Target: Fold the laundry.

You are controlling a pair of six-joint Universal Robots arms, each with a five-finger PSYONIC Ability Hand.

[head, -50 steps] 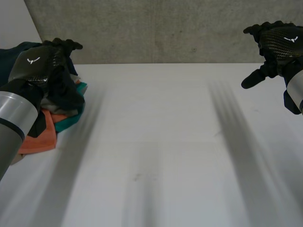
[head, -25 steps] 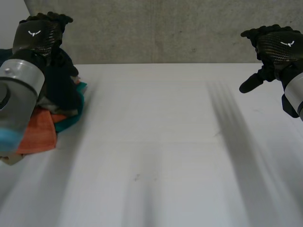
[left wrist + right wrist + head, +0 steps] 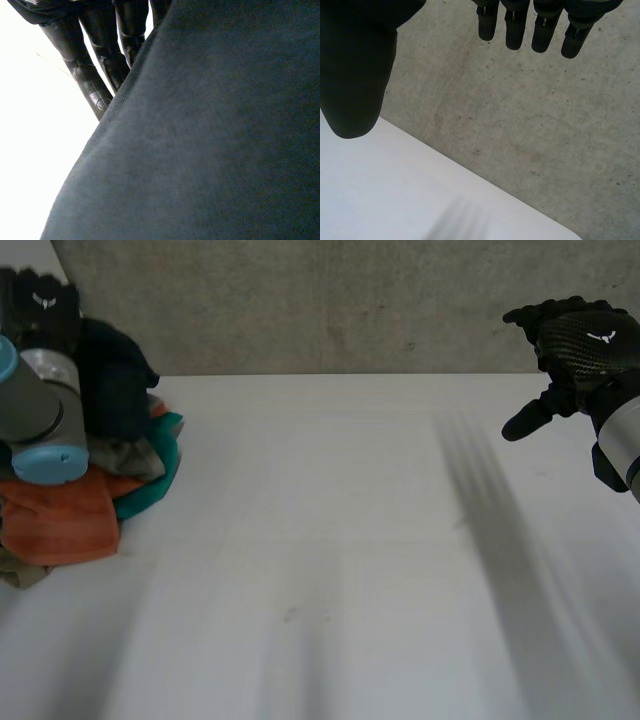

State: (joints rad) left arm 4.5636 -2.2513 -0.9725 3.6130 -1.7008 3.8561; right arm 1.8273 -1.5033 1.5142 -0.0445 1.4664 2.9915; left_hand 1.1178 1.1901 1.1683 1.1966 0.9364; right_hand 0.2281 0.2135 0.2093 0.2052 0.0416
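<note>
A pile of laundry lies at the table's far left: an orange cloth (image 3: 62,525), a teal cloth (image 3: 152,478) and a dark blue cloth (image 3: 115,380) on top. My left hand (image 3: 40,305) is raised over the back of the pile, and the dark blue cloth stands up beside it. In the left wrist view that dark blue cloth (image 3: 210,140) lies across the palm, with the fingers (image 3: 90,75) running along its edge. My right hand (image 3: 580,345) hovers high at the far right, open and holding nothing, fingers (image 3: 512,25) straight and thumb (image 3: 355,75) apart.
The white table (image 3: 350,540) stretches between the two arms. A grey concrete floor shows beyond its far edge. The pile sits close to the table's left edge.
My left arm has swung up and back over the pile, and its hand has closed on the dark blue cloth. The right hand has drifted slightly left.
</note>
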